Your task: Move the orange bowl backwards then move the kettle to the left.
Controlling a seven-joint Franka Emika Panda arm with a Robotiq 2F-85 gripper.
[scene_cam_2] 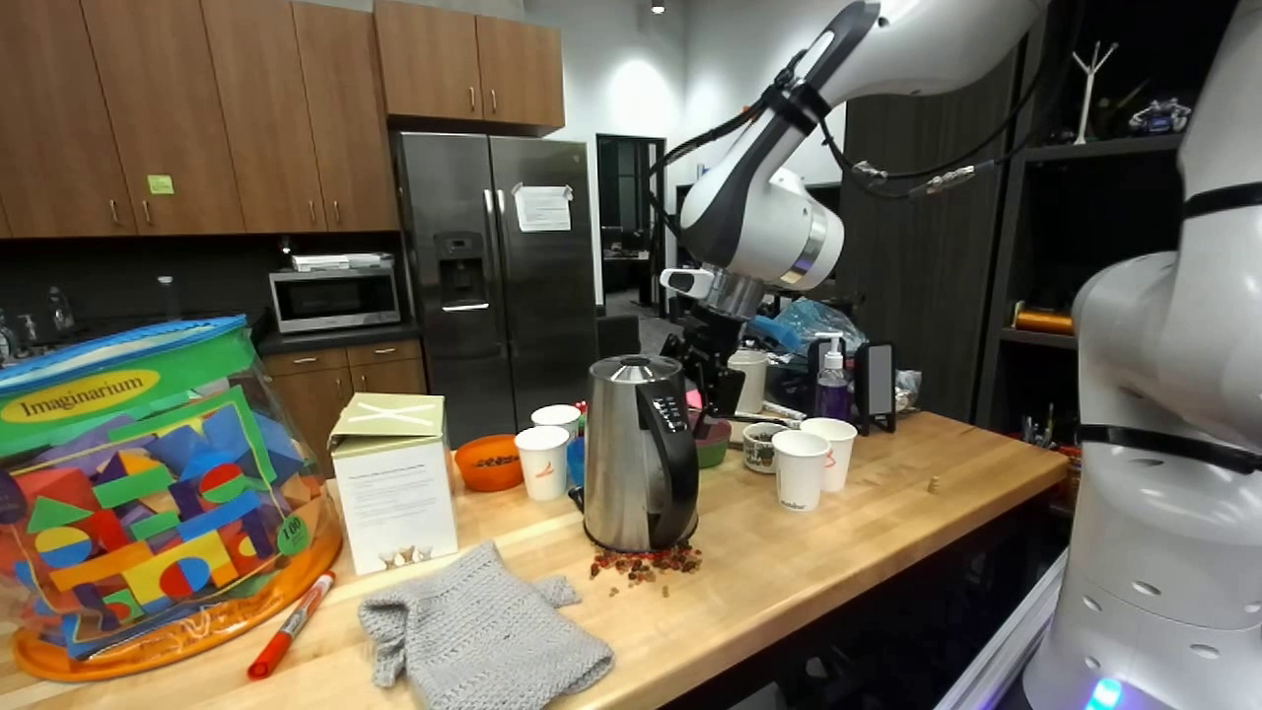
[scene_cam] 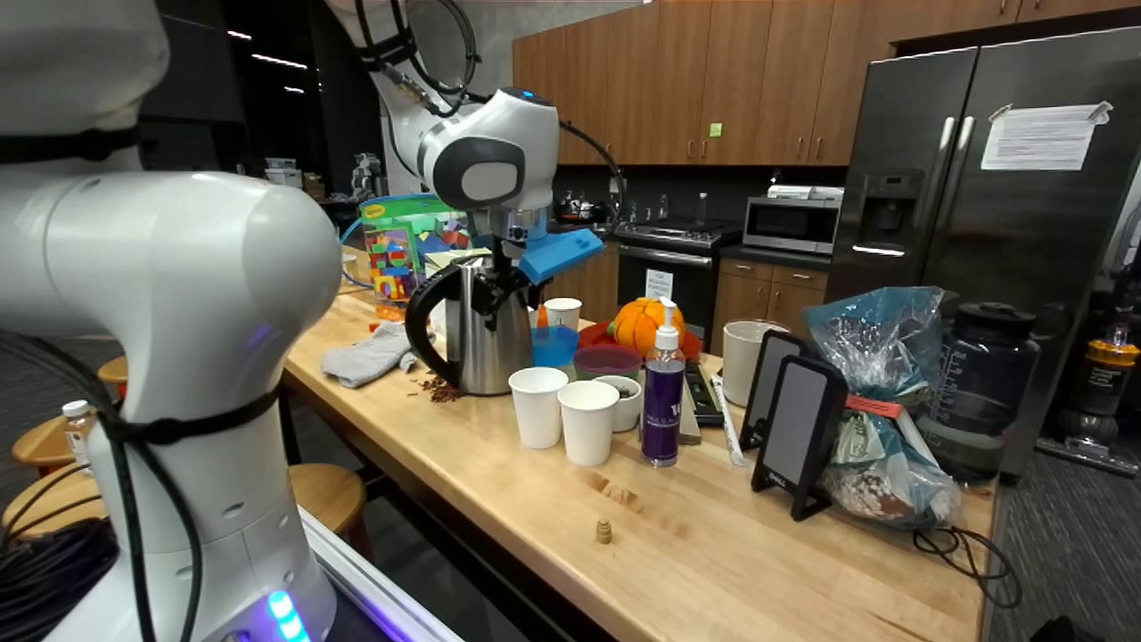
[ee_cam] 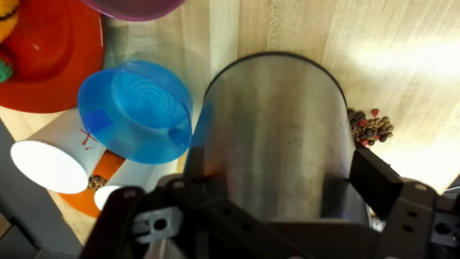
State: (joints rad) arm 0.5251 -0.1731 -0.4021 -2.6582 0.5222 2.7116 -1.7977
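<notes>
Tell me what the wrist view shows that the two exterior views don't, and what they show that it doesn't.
Only the wrist view shows the ringed floor inside the blue container.

Only the exterior views show the white robot arm, the fridge, the microwave, the bag of toy blocks and the pump bottle.

All share the steel kettle, the gripper, white paper cups, the blue container and small scattered bits by the kettle's foot.
</notes>
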